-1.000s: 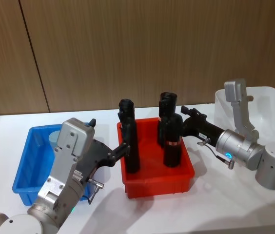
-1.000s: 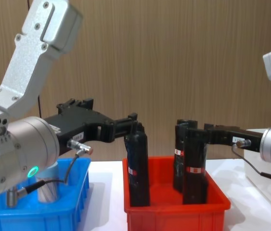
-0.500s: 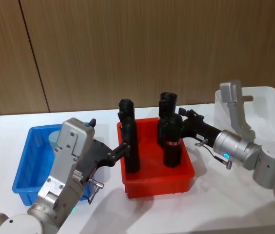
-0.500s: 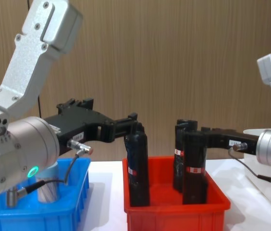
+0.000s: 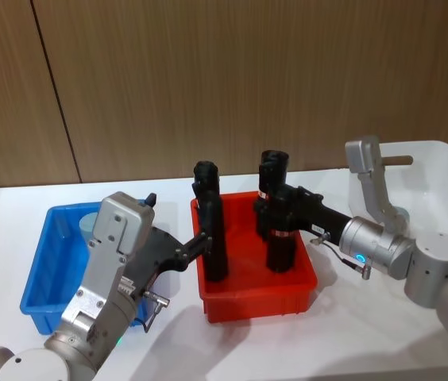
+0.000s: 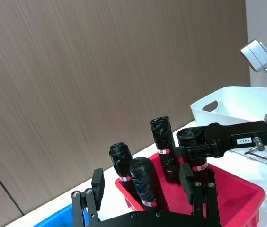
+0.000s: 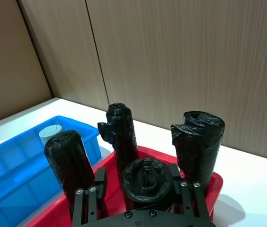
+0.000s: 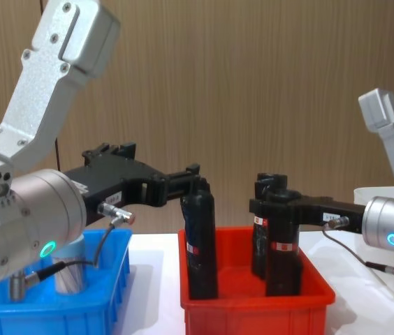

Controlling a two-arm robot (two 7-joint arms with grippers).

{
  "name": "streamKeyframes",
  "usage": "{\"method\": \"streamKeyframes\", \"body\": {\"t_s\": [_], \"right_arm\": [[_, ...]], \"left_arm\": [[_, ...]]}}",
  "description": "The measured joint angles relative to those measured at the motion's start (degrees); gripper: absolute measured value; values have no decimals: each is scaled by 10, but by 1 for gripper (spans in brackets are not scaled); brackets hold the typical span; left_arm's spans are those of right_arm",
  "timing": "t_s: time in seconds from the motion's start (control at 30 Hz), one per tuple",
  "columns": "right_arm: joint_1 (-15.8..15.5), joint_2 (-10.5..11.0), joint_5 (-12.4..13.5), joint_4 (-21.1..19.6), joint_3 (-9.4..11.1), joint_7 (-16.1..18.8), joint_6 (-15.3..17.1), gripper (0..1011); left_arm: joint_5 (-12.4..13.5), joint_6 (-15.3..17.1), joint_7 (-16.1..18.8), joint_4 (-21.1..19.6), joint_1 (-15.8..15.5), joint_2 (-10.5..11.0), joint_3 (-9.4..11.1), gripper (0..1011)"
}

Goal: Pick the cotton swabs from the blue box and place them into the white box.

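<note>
Right hand point(image 5: 281, 208) open around black cylinder point(image 5: 281, 230)

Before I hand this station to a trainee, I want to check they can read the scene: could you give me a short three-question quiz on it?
1. True or false: a cotton swabs jar stands in the blue box.
2. The right end effector is at: A) a black cylinder in the red bin; B) the blue box; C) the white box.
3. Fill in: ____ black cylinders stand in the red bin.

Key: 1 true; 2 A; 3 four.
</note>
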Motion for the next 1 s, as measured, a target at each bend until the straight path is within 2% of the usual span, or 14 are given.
{"method": "streamKeyframes", "body": {"t_s": [0.2, 0.33, 0.5, 0.57, 0.63, 0.7, 0.73, 0.8, 0.83, 1.0], "right_arm": [[12, -4, -3, 25, -1, 2, -12, 675], [17, -6, -3, 35, -1, 3, -18, 533], [19, -6, -3, 36, 1, 4, -21, 464], [16, -5, -3, 25, 3, 4, -20, 446], [11, -3, -3, 10, 5, 3, -16, 433], [-4, 2, -2, -25, 8, -2, -4, 425], [-16, 5, 1, -53, 10, -6, 8, 413], [-28, 10, 2, -82, 12, -11, 20, 404], [-42, 15, 4, -117, 14, -16, 31, 393], [-78, 29, 10, -212, 22, -32, 67, 369]], "left_arm": [[0, 0, 0, 0, 0, 0, 0, 1003], [0, 0, 0, 0, 0, 0, 0, 1003], [0, 0, 0, 0, 0, 0, 0, 1003], [0, 0, 0, 0, 0, 0, 0, 1003], [0, 0, 0, 0, 0, 0, 0, 1003], [0, 0, 0, 0, 0, 0, 0, 1003], [0, 0, 0, 0, 0, 0, 0, 1003], [0, 0, 0, 0, 0, 0, 0, 1003], [0, 0, 0, 0, 0, 0, 0, 1003], [0, 0, 0, 0, 0, 0, 0, 1003]]}}
